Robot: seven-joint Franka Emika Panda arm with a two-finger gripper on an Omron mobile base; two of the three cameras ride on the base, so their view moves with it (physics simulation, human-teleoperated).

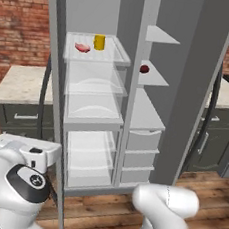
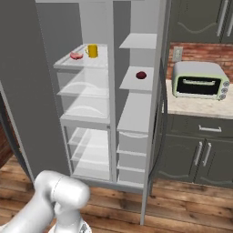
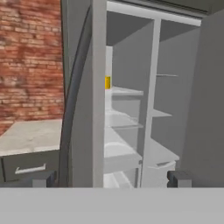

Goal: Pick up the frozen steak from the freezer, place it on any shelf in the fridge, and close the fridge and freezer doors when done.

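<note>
Fridge door edge hides the steak in the hand view.

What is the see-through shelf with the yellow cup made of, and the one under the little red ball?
The shelf under the yellow cup looks like clear glossy plastic or glass: you see through it. The one under the red ball looks solid, matte grey, maybe plastic or painted metal.

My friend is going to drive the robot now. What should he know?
End effector: open, holding nothing, facing the edge of the open fridge door.
Frozen steak: already on the top clear shelf of the fridge, beside the yellow cup.
Freezer: holds a small dark red item.
Done: steak moved.
Left: close both doors, including the freezer door.
</note>
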